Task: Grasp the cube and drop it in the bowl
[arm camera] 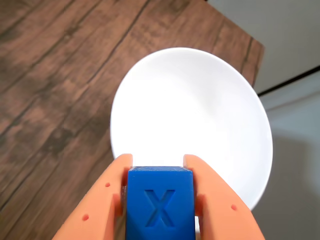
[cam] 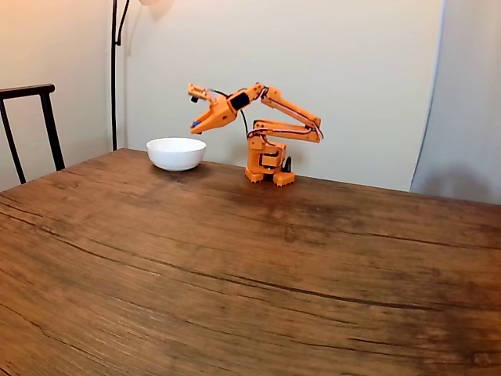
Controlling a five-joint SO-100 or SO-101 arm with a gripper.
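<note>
My orange gripper point(arm camera: 158, 162) is shut on the blue cube point(arm camera: 160, 202), which carries an embossed X on the face toward the wrist camera. Just beyond and below the cube lies the round white bowl point(arm camera: 190, 115), with nothing inside it. In the fixed view the gripper point(cam: 195, 126) hangs in the air just above the right rim of the bowl point(cam: 176, 153), and the cube point(cam: 194, 124) is a small blue spot at the fingertips. The bowl stands on the wooden table near its far left edge.
The arm's orange base point(cam: 266, 160) stands on the table to the right of the bowl. The table's far edge point(arm camera: 255, 65) runs close behind the bowl. A dark chair point(cam: 31, 125) and a lamp pole point(cam: 114, 70) stand at the far left.
</note>
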